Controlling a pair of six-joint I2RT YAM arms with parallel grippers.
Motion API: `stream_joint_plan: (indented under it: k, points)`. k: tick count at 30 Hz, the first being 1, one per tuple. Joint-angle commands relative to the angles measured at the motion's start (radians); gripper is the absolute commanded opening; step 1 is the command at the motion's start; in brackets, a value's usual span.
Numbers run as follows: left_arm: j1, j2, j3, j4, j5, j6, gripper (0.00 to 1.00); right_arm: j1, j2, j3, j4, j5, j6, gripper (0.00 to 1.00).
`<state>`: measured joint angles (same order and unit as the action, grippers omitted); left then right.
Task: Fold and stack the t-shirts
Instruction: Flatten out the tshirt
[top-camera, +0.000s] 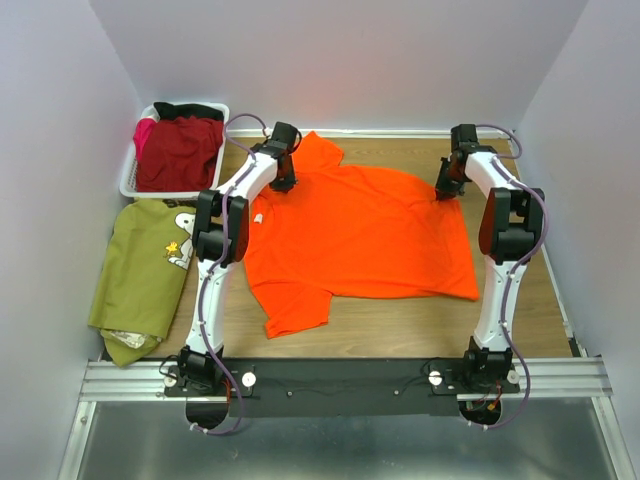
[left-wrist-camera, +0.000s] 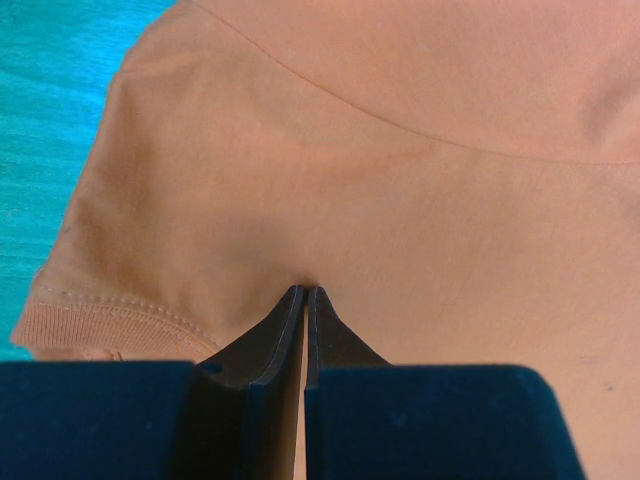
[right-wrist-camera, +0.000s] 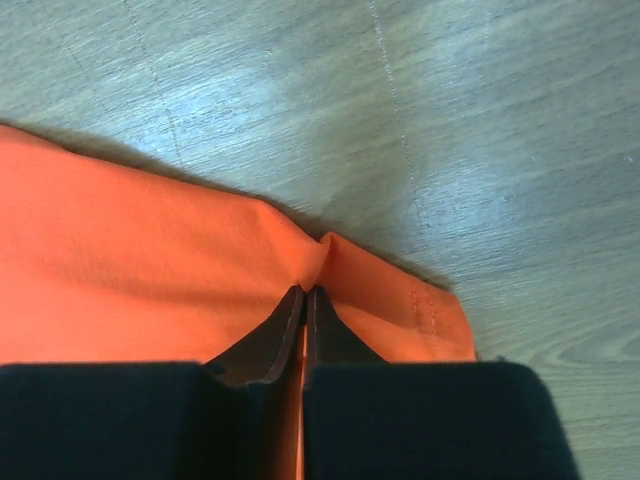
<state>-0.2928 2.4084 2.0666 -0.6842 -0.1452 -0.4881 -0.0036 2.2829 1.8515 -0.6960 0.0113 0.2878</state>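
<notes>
I held the left gripper (left-wrist-camera: 305, 290) and right gripper (right-wrist-camera: 305, 290) clamped on the orange t-shirt's (top-camera: 360, 235) upper edge, presumably for folding.

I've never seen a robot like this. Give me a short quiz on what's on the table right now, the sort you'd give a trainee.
1. Where does the dark red t-shirt lie?
2. True or false: the orange t-shirt is already folded.
3. The jaws of the right arm are shut on: A) the orange t-shirt's edge; B) the dark red t-shirt; C) nothing.
Key: 1. In the white basket. 2. False, it lies spread out. 3. A.
</notes>
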Motion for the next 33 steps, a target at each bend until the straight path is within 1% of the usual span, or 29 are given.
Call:
stream_joint_plan:
  k: [1,2,3,8,9,17,21,22,26,27,29,30,31,33]
  points:
    - [0.02,0.069,0.013,-0.057,0.012,-0.024,0.14,0.025,-0.026,-0.025,-0.025,0.059,0.002,0.06]
    - [0.021,0.072,0.013,-0.063,0.012,-0.026,0.14,0.025,-0.043,-0.025,-0.026,0.078,0.004,0.05]
    - [0.023,0.077,0.01,-0.069,0.013,-0.029,0.14,0.028,-0.054,-0.025,-0.027,0.085,0.004,0.02]
    - [0.03,0.086,0.029,-0.089,0.024,-0.035,0.14,0.06,-0.137,-0.044,-0.033,0.145,0.004,0.01]
    - [0.032,0.083,0.029,-0.09,0.024,-0.035,0.14,0.068,-0.173,-0.054,-0.033,0.153,0.002,0.01]
    - [0.032,0.081,0.036,-0.09,0.038,-0.03,0.14,0.209,-0.332,-0.193,-0.039,0.22,0.036,0.01]
    - [0.032,0.08,0.036,-0.092,0.038,-0.029,0.13,0.281,-0.41,-0.305,-0.057,0.187,0.092,0.01]
    - [0.032,0.08,0.036,-0.094,0.038,-0.029,0.13,0.304,-0.425,-0.366,-0.062,0.174,0.12,0.01]
    - [0.034,0.081,0.036,-0.089,0.038,-0.032,0.13,0.355,-0.482,-0.513,-0.076,0.06,0.183,0.02]
    - [0.034,0.083,0.036,-0.089,0.038,-0.03,0.13,0.366,-0.5,-0.543,-0.08,0.044,0.194,0.04]
    - [0.034,0.087,0.041,-0.089,0.036,-0.03,0.13,0.401,-0.523,-0.604,-0.094,0.018,0.211,0.13]
    - [0.034,0.09,0.043,-0.089,0.035,-0.03,0.13,0.41,-0.555,-0.618,-0.1,0.021,0.217,0.2]
    - [0.035,0.095,0.049,-0.094,0.035,-0.03,0.13,0.419,-0.571,-0.629,-0.111,0.018,0.224,0.33]
    - [0.037,0.098,0.052,-0.094,0.03,-0.03,0.13,0.422,-0.602,-0.634,-0.128,0.038,0.232,0.4]
